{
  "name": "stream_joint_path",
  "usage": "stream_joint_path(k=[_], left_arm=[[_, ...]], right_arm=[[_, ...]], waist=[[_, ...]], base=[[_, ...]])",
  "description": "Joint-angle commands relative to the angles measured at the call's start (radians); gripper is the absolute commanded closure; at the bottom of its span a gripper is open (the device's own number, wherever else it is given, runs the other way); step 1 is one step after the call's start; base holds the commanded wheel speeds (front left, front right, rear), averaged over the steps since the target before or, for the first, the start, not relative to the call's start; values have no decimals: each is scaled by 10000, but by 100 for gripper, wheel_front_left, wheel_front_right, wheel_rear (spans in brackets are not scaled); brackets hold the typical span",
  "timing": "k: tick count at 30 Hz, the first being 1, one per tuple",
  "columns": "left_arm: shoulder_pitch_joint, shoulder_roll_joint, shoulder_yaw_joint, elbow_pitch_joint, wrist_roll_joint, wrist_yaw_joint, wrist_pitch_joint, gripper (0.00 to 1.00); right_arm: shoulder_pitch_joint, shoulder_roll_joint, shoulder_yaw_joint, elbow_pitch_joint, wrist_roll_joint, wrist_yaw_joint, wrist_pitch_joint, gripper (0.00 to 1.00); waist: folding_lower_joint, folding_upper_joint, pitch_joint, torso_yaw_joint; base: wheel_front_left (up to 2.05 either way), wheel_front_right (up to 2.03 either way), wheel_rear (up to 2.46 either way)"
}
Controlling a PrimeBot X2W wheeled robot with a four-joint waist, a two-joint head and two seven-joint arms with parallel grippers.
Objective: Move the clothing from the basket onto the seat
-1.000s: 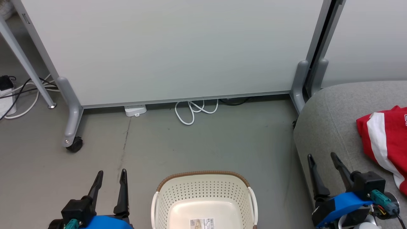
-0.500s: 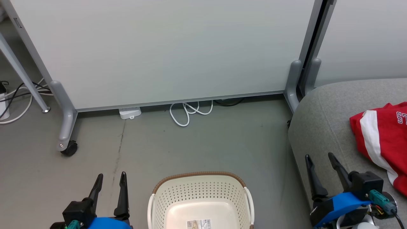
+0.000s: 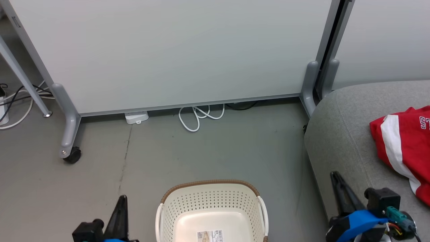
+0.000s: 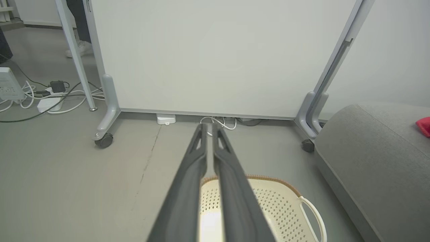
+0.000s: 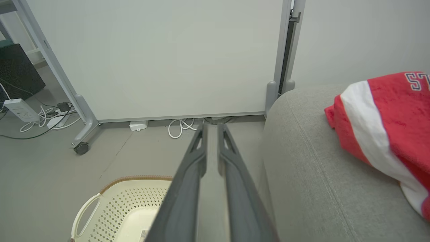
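Both grippers dropped lower, fingers now pressed together. Left gripper (image 3: pixel 122 199) closed, holding nothing. Basket (image 3: pixel 210 183) bare down to its label (image 3: pixel 210 235), open floor (image 3: pixel 218 151) around. Right gripper (image 3: pixel 334 174) closed at seat (image 3: pixel 342 134) edge. Red clothing (image 3: pixel 403 141) on seat.

Grey floor (image 3: pixel 201 151), cream perforated basket (image 3: pixel 208 201) standing on it, coiled white cable (image 3: pixel 198 117) and small white box (image 3: pixel 136 117) by the partition (image 3: pixel 168 50) base, castor (image 3: pixel 72 156) at left, grey seat (image 3: pixel 342 134) at right, red white-banded garment (image 3: pixel 406 141) lying on it
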Motion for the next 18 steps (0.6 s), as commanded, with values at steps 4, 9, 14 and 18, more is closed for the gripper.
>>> stream_joint_path(k=[4, 9, 14, 18], left_arm=[[218, -60, -7, 320, -48, 0, 21, 100], [165, -72, 95, 294, -847, -1, 247, 100], [59, -76, 201, 155, -1763, -2, 490, 100], [-22, -78, 277, 51, -2462, -2, 675, 100]], right_arm=[[166, 11, -6, 355, 34, 0, 49, 100], [131, 12, -89, 412, 895, 0, 237, 100], [97, 11, -131, 329, 1891, 0, 389, 100], [70, 9, -162, 266, 2648, 0, 502, 100]], waist=[[0, 0, 2, -4], [0, 0, 10, -33], [0, 0, 19, -68], [0, 0, 27, -96]], base=[[0, 0, 0], [0, 0, 0], [0, 0, 0], [0, 0, 0]])
